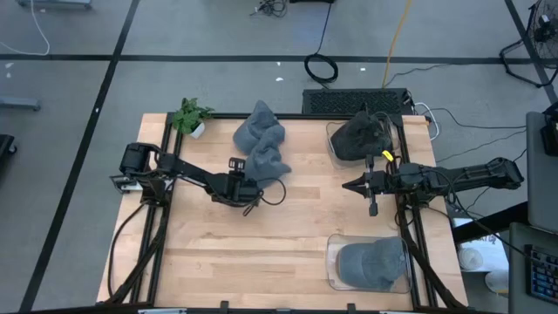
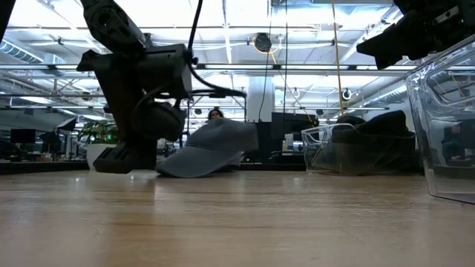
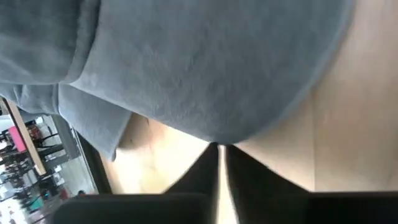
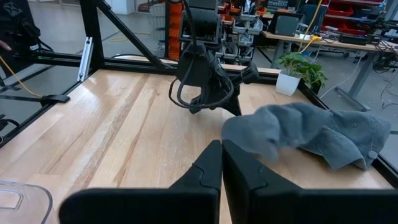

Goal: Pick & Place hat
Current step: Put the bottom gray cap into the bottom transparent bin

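Grey hats (image 1: 261, 144) lie heaped on the wooden table at its far middle. The nearest one (image 3: 205, 68) rests on the table, its brim pointing at my left gripper (image 3: 219, 149). That gripper (image 1: 253, 194) stands at the heap's near left side, shut on the brim. In the low view the hat (image 2: 211, 148) lies right beside the dark gripper. My right gripper (image 1: 350, 185) hovers shut with nothing in it at the table's right; its own view shows its fingers (image 4: 222, 149) closed. My left gripper pinches the rounded outer edge of the grey hat's brim (image 3: 217, 138) between its two fingers. The fingers slant down at it from the table's left side. The hat still lies on the table with its crown (image 2: 223, 133) up.
A clear tray (image 1: 336, 144) at the far right holds a dark hat (image 1: 359, 138). Another clear tray (image 1: 331, 266) at the near right holds a grey cap (image 1: 370, 263). A small potted plant (image 1: 190, 118) stands at the far left corner. Bare wood spreads across the near middle.
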{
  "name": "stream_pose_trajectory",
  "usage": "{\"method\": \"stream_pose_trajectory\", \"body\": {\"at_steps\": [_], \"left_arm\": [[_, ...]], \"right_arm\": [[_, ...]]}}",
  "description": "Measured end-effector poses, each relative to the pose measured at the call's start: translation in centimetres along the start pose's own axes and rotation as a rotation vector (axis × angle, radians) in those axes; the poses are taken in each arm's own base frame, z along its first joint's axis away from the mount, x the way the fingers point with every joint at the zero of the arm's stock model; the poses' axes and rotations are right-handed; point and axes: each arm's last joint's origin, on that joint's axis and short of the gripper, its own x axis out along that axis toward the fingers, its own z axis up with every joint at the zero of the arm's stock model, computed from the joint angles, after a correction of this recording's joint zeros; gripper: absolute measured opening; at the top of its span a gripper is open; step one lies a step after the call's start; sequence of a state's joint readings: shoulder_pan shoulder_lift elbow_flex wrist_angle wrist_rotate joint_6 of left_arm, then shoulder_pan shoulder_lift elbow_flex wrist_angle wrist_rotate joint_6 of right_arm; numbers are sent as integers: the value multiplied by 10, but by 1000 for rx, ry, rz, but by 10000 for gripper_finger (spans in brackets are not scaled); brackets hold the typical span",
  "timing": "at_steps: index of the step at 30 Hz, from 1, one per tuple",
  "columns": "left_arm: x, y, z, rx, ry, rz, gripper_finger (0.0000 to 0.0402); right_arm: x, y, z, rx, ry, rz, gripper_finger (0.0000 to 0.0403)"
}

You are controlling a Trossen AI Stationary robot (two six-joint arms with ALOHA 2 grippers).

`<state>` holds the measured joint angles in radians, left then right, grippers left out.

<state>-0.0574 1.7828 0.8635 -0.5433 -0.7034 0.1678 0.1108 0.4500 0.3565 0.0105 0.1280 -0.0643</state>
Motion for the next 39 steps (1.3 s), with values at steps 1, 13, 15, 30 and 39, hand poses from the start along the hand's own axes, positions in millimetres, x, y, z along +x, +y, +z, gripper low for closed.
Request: {"method": "stream_pose_trajectory", "body": {"at_steps": [1,13,15,30,39], "left_arm": [[0,0,2,-12,-15,0,14],[-4,-4,10,-207,-103,-169,27],[-8,-9,13,-149,-136,-164,52],[-18,-15,17,114,-168,32,250],[-22,-18,12,166,-114,137,275]], "right_arm": [[0,0,0,0,0,0,0],[0,0,0,0,0,0,0],[0,0,0,1,-7,-1,0],[2,0,-4,2,-38,-4,0],[2,0,-4,4,-35,-3,0]]}}
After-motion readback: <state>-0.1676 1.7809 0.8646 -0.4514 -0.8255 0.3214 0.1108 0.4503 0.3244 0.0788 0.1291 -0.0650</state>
